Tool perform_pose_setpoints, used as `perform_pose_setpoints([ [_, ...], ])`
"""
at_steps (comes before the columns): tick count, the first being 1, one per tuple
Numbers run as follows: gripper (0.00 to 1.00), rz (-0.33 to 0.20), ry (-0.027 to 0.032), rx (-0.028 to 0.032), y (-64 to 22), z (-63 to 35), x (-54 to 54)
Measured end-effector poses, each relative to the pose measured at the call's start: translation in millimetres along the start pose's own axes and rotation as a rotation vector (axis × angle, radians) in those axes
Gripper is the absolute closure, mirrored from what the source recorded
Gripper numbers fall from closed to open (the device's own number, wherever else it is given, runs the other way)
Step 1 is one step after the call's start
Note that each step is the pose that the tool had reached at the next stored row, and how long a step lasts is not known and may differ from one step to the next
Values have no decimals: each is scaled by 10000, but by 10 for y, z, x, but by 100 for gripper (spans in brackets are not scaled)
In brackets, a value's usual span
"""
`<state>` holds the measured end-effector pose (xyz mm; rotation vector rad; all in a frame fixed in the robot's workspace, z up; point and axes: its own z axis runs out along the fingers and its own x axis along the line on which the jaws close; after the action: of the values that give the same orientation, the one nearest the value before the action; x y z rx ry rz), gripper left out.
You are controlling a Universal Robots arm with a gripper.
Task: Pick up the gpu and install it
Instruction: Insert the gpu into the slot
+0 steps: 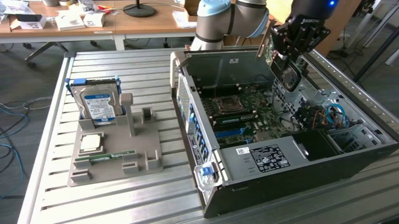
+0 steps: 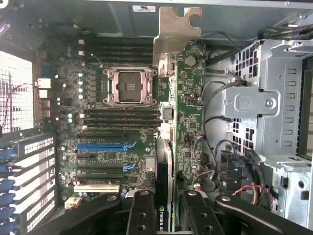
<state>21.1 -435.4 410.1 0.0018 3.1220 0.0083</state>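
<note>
Gripper: the gripper (image 2: 164,208) is clamped on the gpu, with its fingers (image 2: 142,211) pressed against both faces of the card's near end.
Gpu: the gpu (image 2: 182,122) is held clear above the open computer case (image 1: 187,93), over the motherboard (image 2: 122,161) inside that case, and is seated in no slot.
Bracket: the silver bracket (image 2: 173,29) is carried at the end of the card farthest from the grip.
Slot: the blue slot (image 2: 100,146) lies bare on the case's floor board. The card appears to be turned across the slot's run.
Step in hand: the pick-up is judged done, and the card is being positioned over the case for installation.
Next move calls for: the card's contact edge would probably have to be lined up along a slot, the bracket brought to the case's rear openings, and the card pressed straight in without tilt.
</note>
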Motion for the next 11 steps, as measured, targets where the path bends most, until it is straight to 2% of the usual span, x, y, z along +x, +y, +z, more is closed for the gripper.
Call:
perform_pose_setpoints([
  [4, 74, -485, 2, 2, 0, 2, 0],
  [11, 74, -1657, 9, 37, 0, 6, 1],
])
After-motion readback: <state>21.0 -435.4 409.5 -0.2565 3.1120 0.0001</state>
